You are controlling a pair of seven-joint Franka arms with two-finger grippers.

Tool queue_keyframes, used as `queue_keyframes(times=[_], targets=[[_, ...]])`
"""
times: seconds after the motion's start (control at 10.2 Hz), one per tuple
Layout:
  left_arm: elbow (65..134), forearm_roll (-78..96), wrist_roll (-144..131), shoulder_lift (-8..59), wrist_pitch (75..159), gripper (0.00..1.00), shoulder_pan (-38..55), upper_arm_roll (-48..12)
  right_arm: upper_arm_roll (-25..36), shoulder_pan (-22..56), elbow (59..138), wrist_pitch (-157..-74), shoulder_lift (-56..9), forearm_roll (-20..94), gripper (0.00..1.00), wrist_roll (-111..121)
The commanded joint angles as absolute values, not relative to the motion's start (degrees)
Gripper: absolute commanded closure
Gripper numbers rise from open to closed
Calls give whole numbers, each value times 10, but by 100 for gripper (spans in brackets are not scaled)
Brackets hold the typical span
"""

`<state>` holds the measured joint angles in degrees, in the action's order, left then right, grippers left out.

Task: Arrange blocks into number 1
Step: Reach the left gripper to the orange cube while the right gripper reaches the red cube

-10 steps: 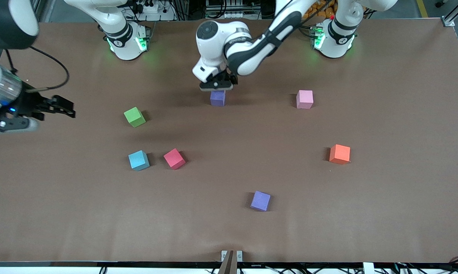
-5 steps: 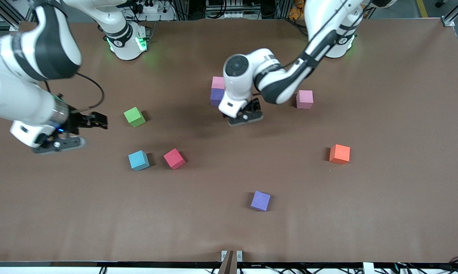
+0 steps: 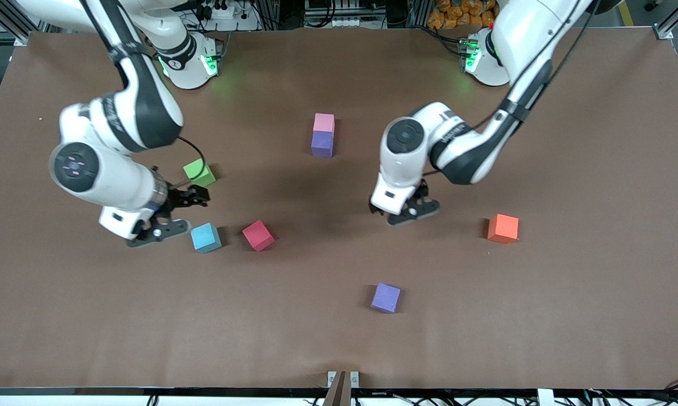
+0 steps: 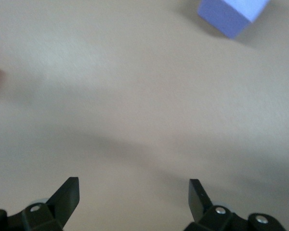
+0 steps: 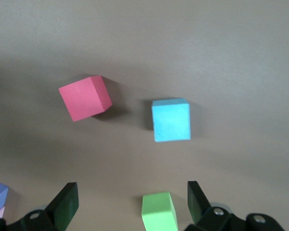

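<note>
Counting eight blocks: two purple (image 3: 385, 297), two pink (image 3: 323, 122); left gripper (image 3: 404, 212), right gripper (image 3: 167, 217) spread.

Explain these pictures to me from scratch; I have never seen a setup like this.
Two white robot arms stand at a brown table. The wide picture comes from a high camera facing them; the two close pictures come from cameras on each arm's wrist, looking down past its fingers.

Small coloured blocks lie on the table: a pink block touching a purple block in a short line, plus loose green, light blue, red, orange, a second pink and a second purple block.

The left gripper is over bare table, open and empty. The right gripper is over the table between the green and light blue blocks, also open and empty. Nothing is held.
</note>
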<state>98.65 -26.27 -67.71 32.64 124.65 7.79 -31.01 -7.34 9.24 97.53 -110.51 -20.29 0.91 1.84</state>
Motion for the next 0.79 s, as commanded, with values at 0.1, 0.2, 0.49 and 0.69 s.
queue_keyframes(times=[0.1, 0.2, 0.49, 0.69], targets=[[986, -288, -631, 322, 1224, 0, 34, -316, -75, 133, 978, -1199, -270, 2, 0, 11], [986, -289, -612, 322, 1224, 0, 15, -316, -75, 149, 978, -1234, -298, 2, 0, -32], [1003, -289, -527, 322, 1214, 0, -33, -316, -75, 172, 975, -1305, -343, -7, 0, -57], [1005, -289, -474, 323, 1205, 0, -61, -316, -75, 172, 973, -1317, -359, -24, 0, -62]])
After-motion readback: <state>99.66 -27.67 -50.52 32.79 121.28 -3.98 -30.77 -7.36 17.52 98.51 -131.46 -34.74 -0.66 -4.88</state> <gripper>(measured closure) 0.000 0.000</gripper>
